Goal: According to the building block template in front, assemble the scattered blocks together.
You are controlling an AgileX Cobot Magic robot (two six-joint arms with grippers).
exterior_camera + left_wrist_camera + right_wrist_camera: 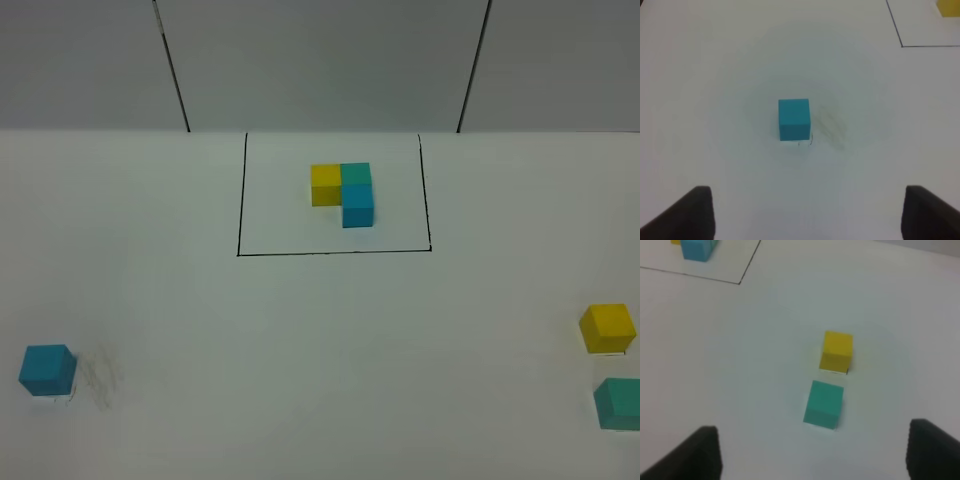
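The building block template (343, 193) sits inside a thin black rectangle outline (335, 252) at the back middle: yellow, teal-green and cyan-blue cubes joined in an L. A loose cyan-blue cube (47, 369) lies at the front left; it also shows in the left wrist view (794, 119). A loose yellow cube (608, 328) and a loose teal-green cube (619, 402) lie at the front right, close together; the right wrist view shows the yellow (837, 350) and the teal-green (823, 403). My left gripper (807, 215) and right gripper (812, 452) are open, empty, apart from the cubes.
The table is white with a grey wall behind. Faint scuff marks (100, 375) lie beside the cyan-blue cube. The teal-green cube is cut by the right edge of the high view. Neither arm shows in the high view.
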